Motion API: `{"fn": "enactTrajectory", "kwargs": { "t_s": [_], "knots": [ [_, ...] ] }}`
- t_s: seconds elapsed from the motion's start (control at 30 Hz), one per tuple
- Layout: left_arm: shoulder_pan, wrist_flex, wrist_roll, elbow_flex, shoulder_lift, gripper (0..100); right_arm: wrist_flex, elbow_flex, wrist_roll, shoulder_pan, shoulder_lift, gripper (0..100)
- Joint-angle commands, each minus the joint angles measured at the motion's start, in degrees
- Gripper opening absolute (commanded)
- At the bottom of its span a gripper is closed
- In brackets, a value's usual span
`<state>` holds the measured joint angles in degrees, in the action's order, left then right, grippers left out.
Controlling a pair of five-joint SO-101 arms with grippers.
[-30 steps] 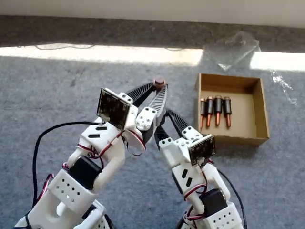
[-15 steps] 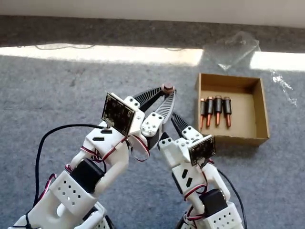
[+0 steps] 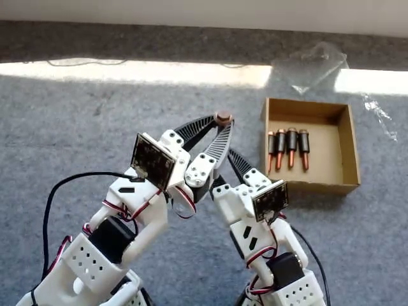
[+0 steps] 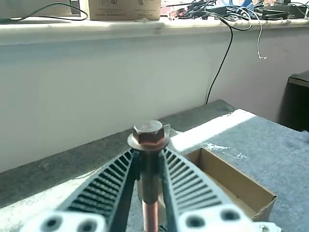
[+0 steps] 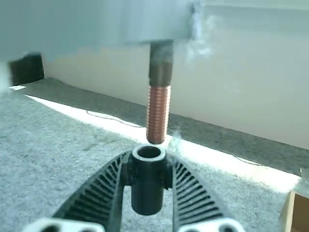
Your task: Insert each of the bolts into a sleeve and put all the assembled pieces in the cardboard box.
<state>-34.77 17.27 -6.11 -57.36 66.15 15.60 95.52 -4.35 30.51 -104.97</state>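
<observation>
The left claw [image 4: 149,162] pinches the small copper-coloured hex-head metal bolt [image 4: 148,137] just under its flange, threaded tip hanging just above the short black cylindrical sleeve [image 5: 146,186] clamped in the right claw [image 5: 147,166]; both look light, rigid and slick, best gripped mid-body.

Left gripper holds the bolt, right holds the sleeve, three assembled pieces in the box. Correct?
No: the high view shows four assembled pieces in the cardboard box, not three. The left gripper does hold the bolt and the right gripper the sleeve.
</observation>
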Motion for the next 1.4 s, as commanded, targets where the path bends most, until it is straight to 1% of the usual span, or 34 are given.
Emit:
{"fn": "enactTrajectory", "kwargs": {
  "t_s": [0.0,0.33,0.77,1.1,1.27,1.37],
  "knots": [
    [0.84,-0.44,-0.35,0.4,1.89,1,-1.1,7.08,-0.79,-0.57,-0.4,0.5],
    [1.01,-0.44,-0.09,-1.71,2.33,1,-1.1,7.08,-0.79,-0.66,-0.4,0.5],
    [4.09,-0.53,-0.26,-1.89,2.15,1,-1.1,7.08,-0.79,-0.66,-0.4,0.5],
    [3.47,-0.53,-0.44,-3.12,2.33,1,-1.1,7.08,-0.79,-0.66,-0.4,0.5],
    [0.66,-0.62,-0.44,-3.03,2.33,1,-1.1,7.08,-0.79,-0.66,-0.4,0.5],
    [0.57,-0.62,-0.44,-3.03,2.33,1,-1.1,7.08,-0.79,-0.66,-0.4,0.5]
  ]
}}
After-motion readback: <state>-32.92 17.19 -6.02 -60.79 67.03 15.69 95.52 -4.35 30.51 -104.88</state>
